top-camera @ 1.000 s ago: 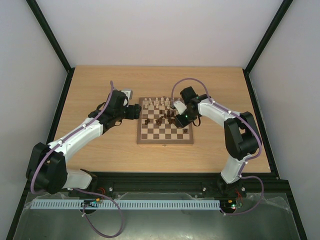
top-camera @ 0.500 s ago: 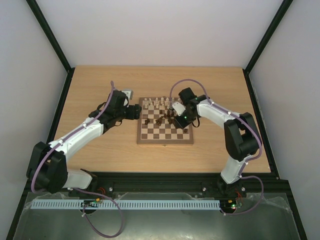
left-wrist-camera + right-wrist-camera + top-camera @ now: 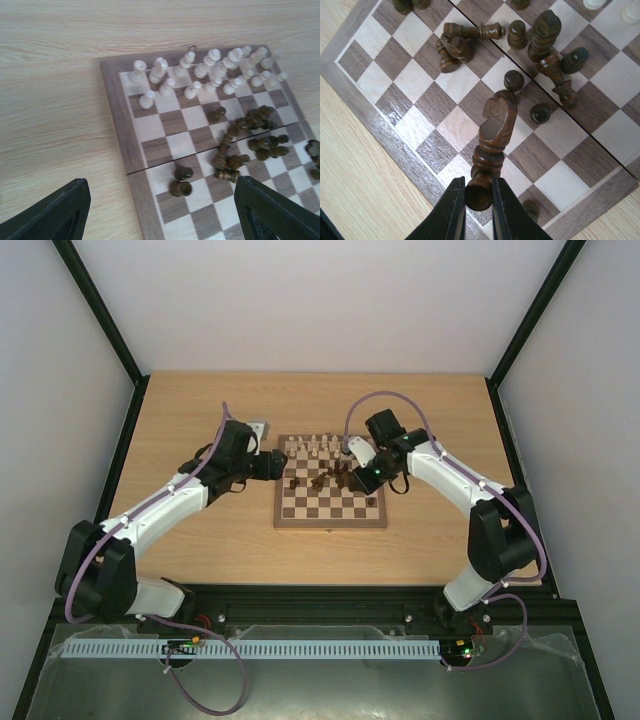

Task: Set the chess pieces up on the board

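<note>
The board (image 3: 330, 525) lies at the middle of the table (image 3: 200, 530), and by our reckoning the job is about half done. The pale pieces (image 3: 210, 75) stand upright in two rows along its far edge. We make them about sixteen, though they crowd at the far right corner and we cannot be sure.

The dark pieces (image 3: 245, 145) are mostly not placed yet. They sit in a loose heap across the board's middle, several lying on their sides. Two stand (image 3: 181, 181) near the left edge and one (image 3: 370, 502) stands alone by the near right corner. The heap is too tangled for an exact count.

One dark knight (image 3: 495, 125) hangs over the right half, toward that near right corner. The right gripper (image 3: 479, 192) has its jaws pinched narrow on the knight's base. The left gripper (image 3: 161, 195) hovers at the board's left edge, jaws wide and holding nothing. We judge that the near two rows remain to be filled.
</note>
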`<state>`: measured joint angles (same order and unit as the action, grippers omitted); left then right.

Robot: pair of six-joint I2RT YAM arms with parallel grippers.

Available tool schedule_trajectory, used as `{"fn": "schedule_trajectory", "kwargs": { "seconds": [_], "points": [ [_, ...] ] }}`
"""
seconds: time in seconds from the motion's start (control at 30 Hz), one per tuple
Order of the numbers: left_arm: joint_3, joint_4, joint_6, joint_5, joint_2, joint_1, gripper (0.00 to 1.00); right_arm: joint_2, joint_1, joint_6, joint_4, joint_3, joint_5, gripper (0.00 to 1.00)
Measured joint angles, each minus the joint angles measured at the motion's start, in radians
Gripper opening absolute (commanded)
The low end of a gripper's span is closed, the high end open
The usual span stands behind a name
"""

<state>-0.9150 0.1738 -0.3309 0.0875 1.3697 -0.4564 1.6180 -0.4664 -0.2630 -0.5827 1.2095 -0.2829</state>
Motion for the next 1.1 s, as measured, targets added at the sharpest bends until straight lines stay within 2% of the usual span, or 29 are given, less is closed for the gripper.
{"fn": "schedule_trajectory", "kwargs": {
  "seconds": [0.07,0.27,0.47,0.7,0.9,1.1],
  "points": [
    [0.0,-0.01,-0.023,0.052,0.0,0.004,0.78,-0.005,0.0,-0.003,-0.004,0.0,-0.013,0.07],
    [0.029,-0.159,-0.183,0.386,0.027,0.054,0.64,-0.057,-0.001,-0.037,-0.028,0.0,-0.066,0.07],
    [0.063,-0.303,-0.312,0.625,0.123,0.045,0.58,-0.09,-0.021,-0.079,-0.058,0.0,-0.13,0.07],
    [0.053,-0.367,-0.359,0.742,0.182,-0.024,0.51,-0.091,-0.082,-0.105,-0.082,0.0,-0.159,0.07],
    [0.045,-0.373,-0.356,0.792,0.23,-0.063,0.5,-0.092,-0.099,-0.115,-0.095,0.0,-0.176,0.07],
    [0.045,-0.374,-0.353,0.812,0.252,-0.074,0.45,-0.092,-0.099,-0.116,-0.097,0.0,-0.184,0.07]
  ]
}}
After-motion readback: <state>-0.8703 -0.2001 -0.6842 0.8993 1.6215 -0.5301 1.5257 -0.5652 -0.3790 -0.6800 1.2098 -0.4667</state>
